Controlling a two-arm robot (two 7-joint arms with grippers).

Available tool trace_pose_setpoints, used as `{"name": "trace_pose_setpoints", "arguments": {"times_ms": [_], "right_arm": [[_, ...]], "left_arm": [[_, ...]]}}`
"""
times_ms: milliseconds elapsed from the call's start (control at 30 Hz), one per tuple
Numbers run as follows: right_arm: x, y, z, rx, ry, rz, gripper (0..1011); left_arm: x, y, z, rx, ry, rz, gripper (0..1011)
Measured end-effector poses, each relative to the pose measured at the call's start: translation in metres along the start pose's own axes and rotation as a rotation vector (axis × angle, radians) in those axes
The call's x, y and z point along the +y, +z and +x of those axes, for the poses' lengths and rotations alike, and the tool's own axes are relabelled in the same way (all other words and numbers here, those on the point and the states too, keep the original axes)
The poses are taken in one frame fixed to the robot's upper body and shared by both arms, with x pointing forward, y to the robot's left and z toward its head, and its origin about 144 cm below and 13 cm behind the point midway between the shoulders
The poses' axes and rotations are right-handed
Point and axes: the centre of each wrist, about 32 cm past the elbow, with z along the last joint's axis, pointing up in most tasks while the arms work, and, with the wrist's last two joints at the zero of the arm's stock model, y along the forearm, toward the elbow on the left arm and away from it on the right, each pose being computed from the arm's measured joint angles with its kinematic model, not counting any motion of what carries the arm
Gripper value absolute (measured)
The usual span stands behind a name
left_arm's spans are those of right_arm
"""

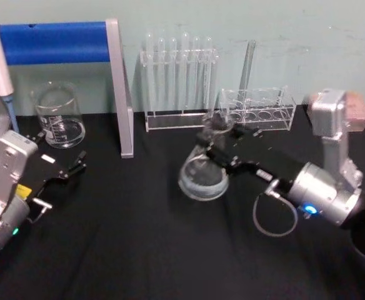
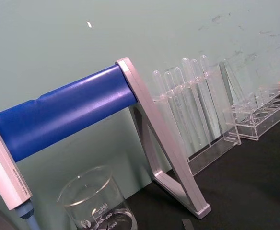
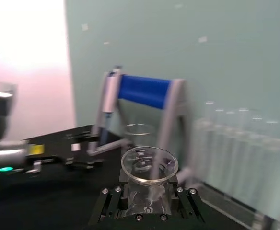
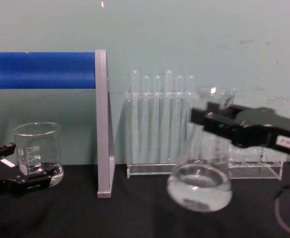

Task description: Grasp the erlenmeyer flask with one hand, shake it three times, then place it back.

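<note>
The black tabletop [image 1: 139, 250] runs back to a pale green wall [image 4: 184, 34]. My right gripper [image 1: 215, 134] has its jaws clamped on the neck of the clear glass conical erlenmeyer flask [image 1: 202, 175], which is tilted in front of the clear plastic test-tube rack [image 1: 179, 81]. The chest view shows the flask's round base from the side, while my right wrist camera looks into its flared rim. My left gripper [image 1: 73, 167] idles, jaws apart, near the straight-sided glass beaker [image 1: 59, 117].
</note>
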Motion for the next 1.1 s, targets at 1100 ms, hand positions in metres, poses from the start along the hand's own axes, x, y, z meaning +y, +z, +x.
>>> {"name": "trace_pose_setpoints", "arguments": {"times_ms": [1100], "right_arm": [[-0.03, 0.002, 0.023, 0.005, -0.228, -0.005, 449]], "left_arm": [[0.0, 0.0, 0.0, 0.0, 0.0, 0.0, 1001]]}}
